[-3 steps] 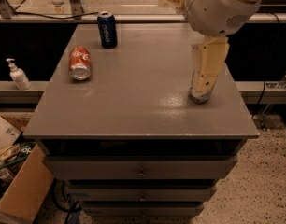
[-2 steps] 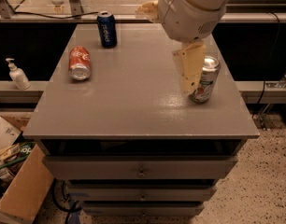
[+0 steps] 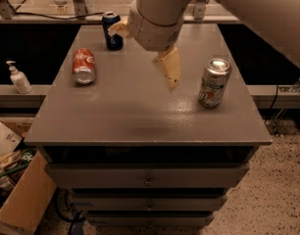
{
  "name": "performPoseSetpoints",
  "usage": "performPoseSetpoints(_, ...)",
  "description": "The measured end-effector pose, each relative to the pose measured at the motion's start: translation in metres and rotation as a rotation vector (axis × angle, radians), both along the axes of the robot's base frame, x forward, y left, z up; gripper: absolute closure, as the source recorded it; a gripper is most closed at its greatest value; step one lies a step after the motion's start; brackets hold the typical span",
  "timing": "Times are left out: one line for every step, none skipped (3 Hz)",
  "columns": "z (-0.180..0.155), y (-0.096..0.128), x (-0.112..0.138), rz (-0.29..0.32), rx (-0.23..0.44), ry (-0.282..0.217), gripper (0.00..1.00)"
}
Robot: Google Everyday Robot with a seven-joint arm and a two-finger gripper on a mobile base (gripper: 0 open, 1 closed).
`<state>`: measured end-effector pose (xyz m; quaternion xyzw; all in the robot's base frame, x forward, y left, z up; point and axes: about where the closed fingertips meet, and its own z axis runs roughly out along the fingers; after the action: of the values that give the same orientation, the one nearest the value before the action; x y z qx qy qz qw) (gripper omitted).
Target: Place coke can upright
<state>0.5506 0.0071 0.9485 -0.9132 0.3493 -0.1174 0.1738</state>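
Note:
The coke can point(image 3: 84, 66) is red with white lettering and lies on its side on the left part of the grey table top point(image 3: 140, 111), its silver top facing the front. My gripper point(image 3: 168, 73) hangs over the middle of the table, right of the coke can and apart from it, holding nothing that I can see. The arm's large white body fills the upper middle and right of the view.
A dark blue can point(image 3: 112, 31) stands upright at the back, partly behind the arm. A silver-green can point(image 3: 214, 82) stands upright on the right. A soap dispenser point(image 3: 18, 78) sits on a ledge to the left. A cardboard box point(image 3: 22, 199) lies on the floor at lower left.
The arm and gripper have moved left, away from the silver-green can to over the table's middle. The cans have not moved.

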Motion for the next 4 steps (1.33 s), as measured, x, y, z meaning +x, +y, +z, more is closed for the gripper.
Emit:
performPoseSetpoints(-0.021,0.029,0.024,0.140,-0.009,-0.009,0.00)
performPoseSetpoints(-0.044,0.058,0.039,0.285,-0.004,0.004,0.00)
performPoseSetpoints(-0.044,0.058,0.039,0.285,-0.004,0.004,0.00)
performPoseSetpoints(-0.044,0.065,0.052,0.330,0.007,-0.055,0.00)
